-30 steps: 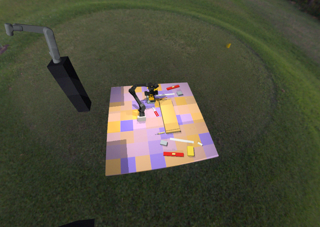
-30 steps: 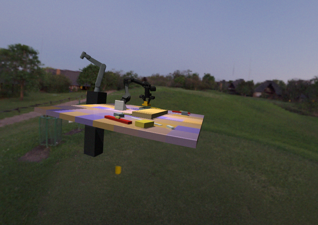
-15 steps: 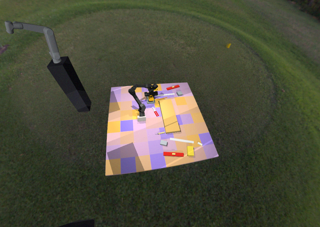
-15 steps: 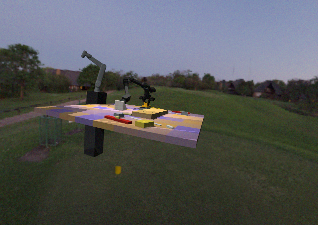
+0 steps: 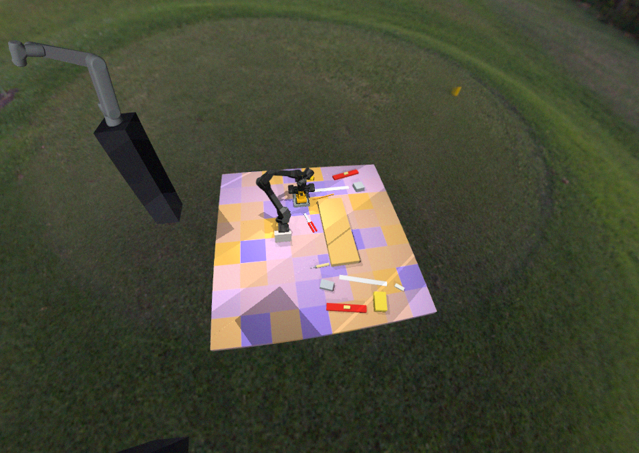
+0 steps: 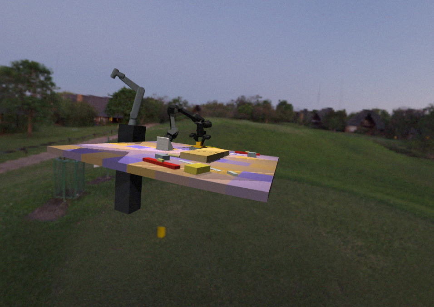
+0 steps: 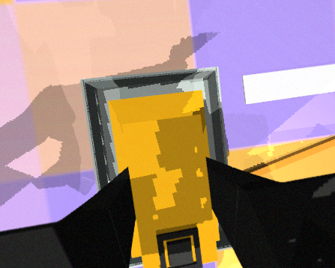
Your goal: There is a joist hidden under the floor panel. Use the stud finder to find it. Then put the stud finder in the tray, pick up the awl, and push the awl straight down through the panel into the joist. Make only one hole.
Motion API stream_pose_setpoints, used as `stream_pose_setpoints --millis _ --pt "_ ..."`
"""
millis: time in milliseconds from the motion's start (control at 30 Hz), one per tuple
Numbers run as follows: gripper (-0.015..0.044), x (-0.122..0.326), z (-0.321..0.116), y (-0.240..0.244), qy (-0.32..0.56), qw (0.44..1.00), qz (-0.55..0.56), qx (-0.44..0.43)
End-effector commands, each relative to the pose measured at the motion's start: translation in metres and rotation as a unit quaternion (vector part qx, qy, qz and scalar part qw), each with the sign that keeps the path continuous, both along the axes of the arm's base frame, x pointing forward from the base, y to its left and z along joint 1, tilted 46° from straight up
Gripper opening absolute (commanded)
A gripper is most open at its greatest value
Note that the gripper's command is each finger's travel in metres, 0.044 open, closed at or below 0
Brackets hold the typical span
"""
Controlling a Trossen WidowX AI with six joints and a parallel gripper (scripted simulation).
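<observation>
My gripper [image 5: 301, 193] [image 6: 199, 140] [image 7: 165, 164] is shut on the yellow-orange stud finder [image 5: 301, 199] [image 6: 199, 144] [image 7: 139, 150], holding it upright within the outline of the grey tray [image 5: 295, 203] [image 7: 92, 127]. The tray's floor shows around its far end in the wrist view; whether the stud finder touches that floor cannot be told. The yellow floor panel [image 5: 341, 230] [image 6: 206, 153] lies to the right of the tray in the top view. The awl [image 5: 322, 265], with a pale handle and thin tip, appears to lie by the panel's near end. The joist is hidden.
A red-handled tool [image 5: 313, 225] lies between arm base and panel. A thin orange stick [image 5: 324, 197] and white strip [image 5: 333, 189] [image 7: 296, 84] lie beside the tray. Red levels [image 5: 345, 174] [image 5: 345, 308], grey blocks [image 5: 358, 186] [image 5: 327, 284] and a yellow block [image 5: 379, 301] lie farther off.
</observation>
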State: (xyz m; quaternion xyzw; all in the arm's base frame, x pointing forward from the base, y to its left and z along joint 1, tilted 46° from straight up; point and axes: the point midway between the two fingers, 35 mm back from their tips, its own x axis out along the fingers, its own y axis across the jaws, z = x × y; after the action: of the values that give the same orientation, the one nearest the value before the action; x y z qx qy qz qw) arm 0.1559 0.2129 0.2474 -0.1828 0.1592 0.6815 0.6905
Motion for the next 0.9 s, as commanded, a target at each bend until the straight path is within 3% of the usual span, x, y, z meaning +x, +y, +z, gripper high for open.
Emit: stream_pose_setpoints --millis 0,300,867 --pt "0.0000 0.000 -0.005 0.005 0.002 1.000 -0.002 0.001" --pt "0.0000 -0.001 -0.009 0.009 0.003 1.000 -0.003 0.003" --pt "0.0440 0.003 0.006 -0.012 0.000 1.000 0.003 -0.012"
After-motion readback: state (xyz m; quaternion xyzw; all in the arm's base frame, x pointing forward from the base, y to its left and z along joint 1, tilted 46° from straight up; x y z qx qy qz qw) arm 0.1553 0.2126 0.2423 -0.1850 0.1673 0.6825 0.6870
